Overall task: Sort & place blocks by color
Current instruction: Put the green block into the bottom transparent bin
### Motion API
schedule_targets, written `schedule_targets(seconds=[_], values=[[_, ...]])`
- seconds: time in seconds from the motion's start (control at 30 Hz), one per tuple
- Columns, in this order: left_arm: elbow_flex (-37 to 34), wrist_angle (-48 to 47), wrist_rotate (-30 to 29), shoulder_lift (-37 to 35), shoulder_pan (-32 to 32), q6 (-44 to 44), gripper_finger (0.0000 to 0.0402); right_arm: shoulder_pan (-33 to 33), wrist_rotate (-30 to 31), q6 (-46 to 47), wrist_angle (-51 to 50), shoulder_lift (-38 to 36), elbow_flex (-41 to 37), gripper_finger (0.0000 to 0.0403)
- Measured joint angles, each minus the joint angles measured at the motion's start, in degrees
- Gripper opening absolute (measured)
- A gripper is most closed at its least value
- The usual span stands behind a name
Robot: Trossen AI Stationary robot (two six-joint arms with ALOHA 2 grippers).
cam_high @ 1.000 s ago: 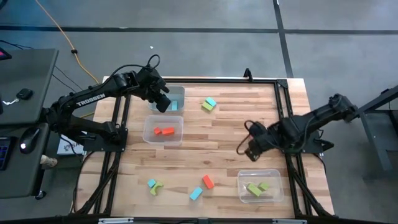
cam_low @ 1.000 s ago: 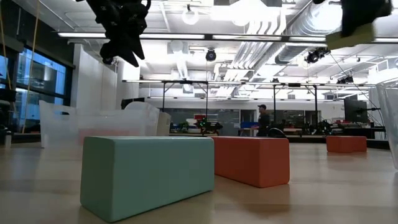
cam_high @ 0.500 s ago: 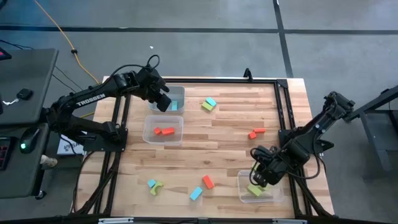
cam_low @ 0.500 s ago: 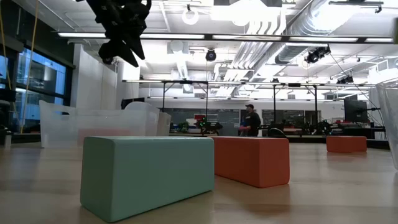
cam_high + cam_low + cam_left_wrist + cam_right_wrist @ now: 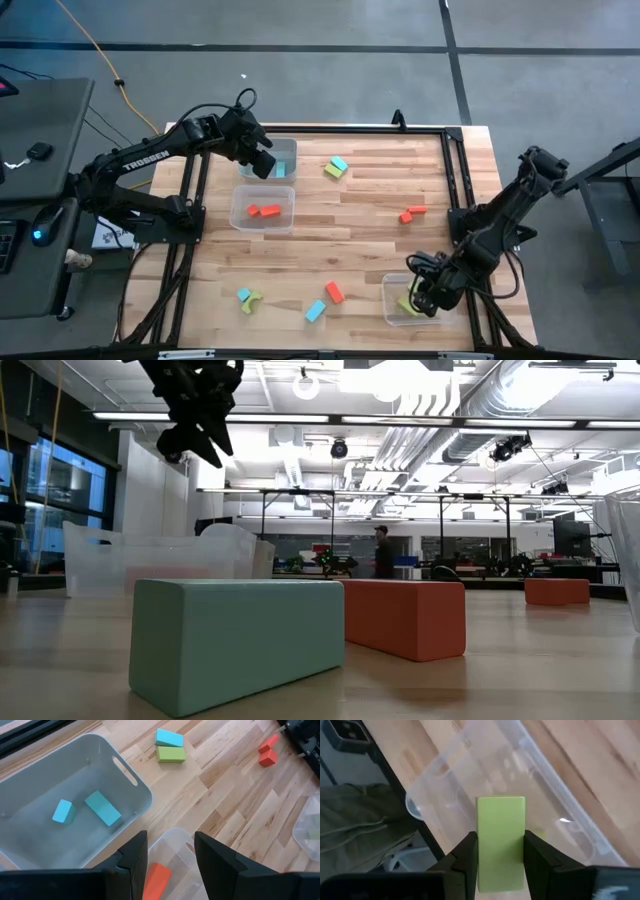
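Now the right gripper (image 5: 420, 297), clenched on a green block (image 5: 500, 840), has swung over the near-right corner bin (image 5: 440, 313); release looks next.

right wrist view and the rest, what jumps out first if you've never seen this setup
The right pincer stands out first: it is clamped on a green block, held over the clear bin at the table's near right corner. Next is the left pincer, hovering with nothing between its fingers over the far-left bin that holds two blue blocks.
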Motion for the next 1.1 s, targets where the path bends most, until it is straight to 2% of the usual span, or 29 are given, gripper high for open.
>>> schedule_targets(seconds=[0.13,0.47,0.6,0.87,1.1], values=[[0.0,0.0,0.0,0.0,0.0,0.0,0.014,0.8,-1.9,1.2,0.3,1.0,-1.2,0.0097],[0.0,0.0,0.0,0.0,0.0,0.0,0.014,1.1,-5.4,1.0,1.5,9.1,-1.2,0.0097],[0.0,0.0,0.0,0.0,0.0,0.0,0.014,1.1,-5.9,1.4,1.4,11.4,-1.2,0.0111],[0.0,0.0,0.0,0.0,0.0,-0.2,0.014,1.0,-4.9,3.1,1.1,12.8,-1.2,0.0109],[0.0,0.0,0.0,0.0,0.0,-0.2,0.014,1.0,-7.2,3.0,1.0,12.8,-1.2,0.0131]])
